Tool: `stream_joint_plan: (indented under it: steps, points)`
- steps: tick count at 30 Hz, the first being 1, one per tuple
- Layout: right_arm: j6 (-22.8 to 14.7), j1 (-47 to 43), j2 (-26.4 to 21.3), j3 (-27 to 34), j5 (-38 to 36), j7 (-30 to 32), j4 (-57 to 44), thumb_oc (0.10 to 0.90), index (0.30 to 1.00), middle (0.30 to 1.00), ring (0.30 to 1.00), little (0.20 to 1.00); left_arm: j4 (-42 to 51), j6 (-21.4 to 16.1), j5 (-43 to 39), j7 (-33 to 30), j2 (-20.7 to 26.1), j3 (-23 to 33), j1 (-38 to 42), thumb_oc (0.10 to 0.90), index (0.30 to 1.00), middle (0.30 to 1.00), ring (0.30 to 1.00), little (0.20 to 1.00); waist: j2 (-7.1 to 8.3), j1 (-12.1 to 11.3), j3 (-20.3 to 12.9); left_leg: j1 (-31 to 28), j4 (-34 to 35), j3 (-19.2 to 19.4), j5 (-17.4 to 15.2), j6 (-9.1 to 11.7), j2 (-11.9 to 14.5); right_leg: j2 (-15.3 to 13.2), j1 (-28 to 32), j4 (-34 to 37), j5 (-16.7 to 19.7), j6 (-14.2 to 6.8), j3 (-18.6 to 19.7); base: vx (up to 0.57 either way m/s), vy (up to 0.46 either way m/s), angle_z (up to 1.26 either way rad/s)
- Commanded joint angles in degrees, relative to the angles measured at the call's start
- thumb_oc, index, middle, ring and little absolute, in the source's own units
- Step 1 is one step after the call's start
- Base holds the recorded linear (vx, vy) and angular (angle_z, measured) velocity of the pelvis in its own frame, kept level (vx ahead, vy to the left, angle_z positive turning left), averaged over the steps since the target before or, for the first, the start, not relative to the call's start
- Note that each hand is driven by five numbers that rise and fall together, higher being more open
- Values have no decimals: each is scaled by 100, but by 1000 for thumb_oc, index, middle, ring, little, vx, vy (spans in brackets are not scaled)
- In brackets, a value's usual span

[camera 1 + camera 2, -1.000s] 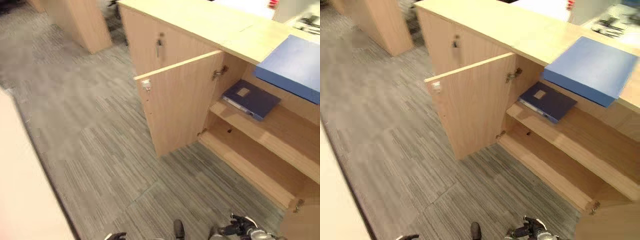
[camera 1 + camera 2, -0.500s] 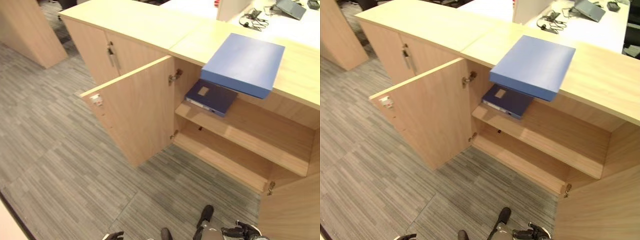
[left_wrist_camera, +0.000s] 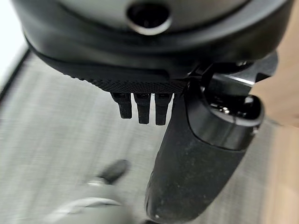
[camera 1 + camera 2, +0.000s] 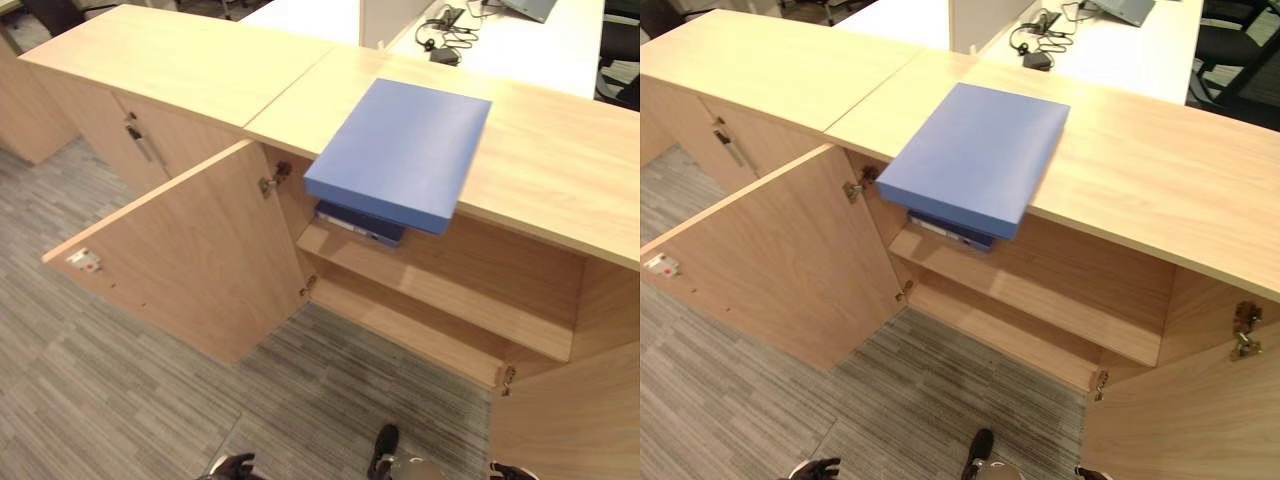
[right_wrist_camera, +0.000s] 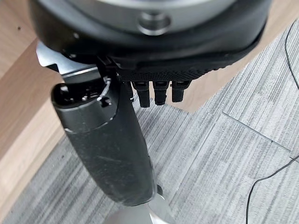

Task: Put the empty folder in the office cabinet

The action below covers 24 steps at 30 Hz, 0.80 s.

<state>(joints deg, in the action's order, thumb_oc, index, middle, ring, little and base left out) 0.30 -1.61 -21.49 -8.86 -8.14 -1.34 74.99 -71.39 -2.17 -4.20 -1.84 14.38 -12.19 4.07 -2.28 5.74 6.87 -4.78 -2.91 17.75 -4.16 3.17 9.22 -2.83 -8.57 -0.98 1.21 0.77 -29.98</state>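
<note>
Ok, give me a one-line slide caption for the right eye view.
Blue folder lying on top of the office cabinet, overhanging its open compartment, with a darker binder on the upper shelf below.

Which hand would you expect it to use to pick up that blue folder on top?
Hard to call: the left hand and right hand both hang low, fingers relaxed, holding nothing. The blue folder lies on the cabinet top, slightly right of centre, so perhaps right.

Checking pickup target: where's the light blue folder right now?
In the left eye view the light blue folder lies flat on the cabinet top, its near corner overhanging the open compartment, directly above the dark folder on the upper shelf.
</note>
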Motion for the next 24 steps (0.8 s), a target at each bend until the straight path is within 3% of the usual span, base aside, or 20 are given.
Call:
stream_joint_plan:
  steps: [1,3,4,5,6,7,9,12,13,18,24]
  points:
    - [-50,54,-92,-164,-136,100,388,800,900,900,900,900,62,-117,-130,18,64,10,143,800,900,900,900,900,39,-28,-23,-18,-791,-263,834,571,533,21,-27,192,-156,-446,571,104,-166,-34]
    - [-47,44,-85,-207,-121,109,383,800,900,900,900,900,236,-117,-176,36,91,2,93,800,900,900,900,900,155,-155,70,369,-1805,-612,1003,434,526,162,250,277,-315,-265,732,158,-226,-44]
    - [-35,49,-103,-217,-113,110,368,800,900,900,900,900,400,-128,-328,49,99,12,68,800,900,900,900,900,266,-317,215,858,-2341,-1037,829,235,215,178,430,280,-395,-189,902,102,-136,-53]
    - [-34,48,-101,-216,-113,110,368,800,900,900,900,900,402,-126,-329,49,101,11,67,800,900,900,900,900,261,-314,216,873,-2366,-1044,814,232,221,181,429,278,-398,-190,897,66,-79,-73]
    - [-36,49,-101,-229,-123,101,368,800,900,900,900,900,479,-146,-413,47,97,30,39,800,900,900,900,900,330,-411,279,1176,-2506,-1202,450,109,-9,149,497,291,-401,-209,990,-16,-3,-74]
    - [-36,31,-99,-239,-129,86,369,800,900,900,900,900,544,-152,-515,61,81,59,27,800,900,900,900,900,439,-470,328,1451,-2436,-1281,290,-48,-271,33,535,320,-312,-220,1039,8,6,-82]
    - [-54,37,-87,-278,-125,91,370,800,900,900,900,900,629,-178,-662,59,63,103,-12,800,900,900,900,900,513,-597,403,1802,-2008,-1501,-111,-150,-621,-1,629,384,-285,-295,1181,27,36,-49]
    - [-114,-5,-73,-403,-85,87,326,800,900,900,900,900,769,-218,-1059,107,66,192,6,800,900,900,900,900,466,-808,501,2083,-834,-2229,436,-14,-1091,208,738,391,-272,-342,1446,58,32,-43]
    - [-131,-29,-58,-426,-93,92,326,800,900,900,900,900,827,-246,-1310,124,47,247,22,800,900,900,900,900,460,-835,507,2120,-781,-2467,506,-9,-1200,258,758,377,-285,-351,1530,90,20,-49]
    - [-156,44,105,-407,-92,110,326,800,900,900,900,900,772,-274,-2158,114,-206,589,-102,800,900,900,900,900,435,-806,279,1395,-81,-2672,450,-114,-1201,302,881,366,-301,-376,1660,128,87,-41]
    - [-94,182,329,-396,55,141,360,800,900,900,900,900,1146,-348,-2889,-15,-328,854,-286,800,900,900,900,900,470,-760,76,899,463,-2530,483,-200,-1211,269,1015,563,-161,-449,1880,73,92,-17]
